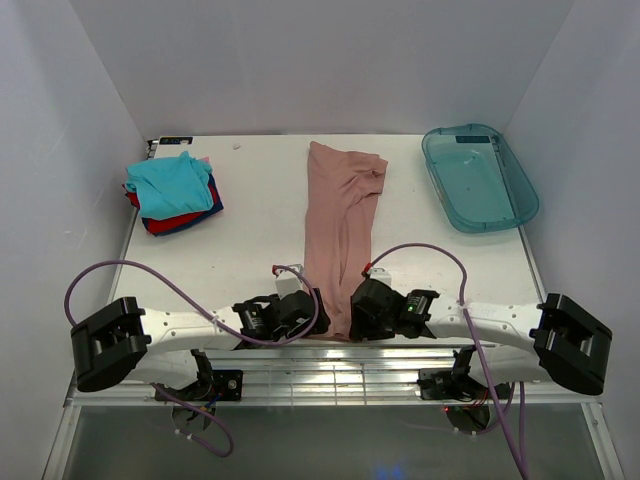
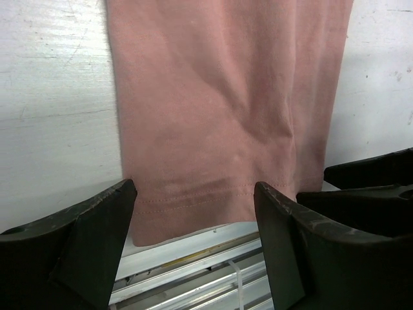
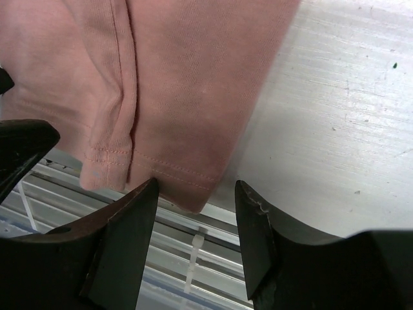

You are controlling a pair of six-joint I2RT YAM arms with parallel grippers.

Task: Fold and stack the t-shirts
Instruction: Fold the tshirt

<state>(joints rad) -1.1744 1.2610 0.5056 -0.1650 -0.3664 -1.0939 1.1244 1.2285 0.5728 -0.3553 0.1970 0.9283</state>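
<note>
The dusty-pink t-shirt lies folded into a long narrow strip down the middle of the table, its hem hanging at the near edge. My left gripper is open at the hem's left corner; the hem lies between its spread fingers. My right gripper is open at the hem's right corner, with nothing between its fingers but the cloth's edge. A stack of folded teal, red and dark-blue t-shirts sits at the far left.
A translucent blue-green plastic tray stands at the far right. The table's near metal rail runs just below both grippers. White walls close in the left, back and right sides.
</note>
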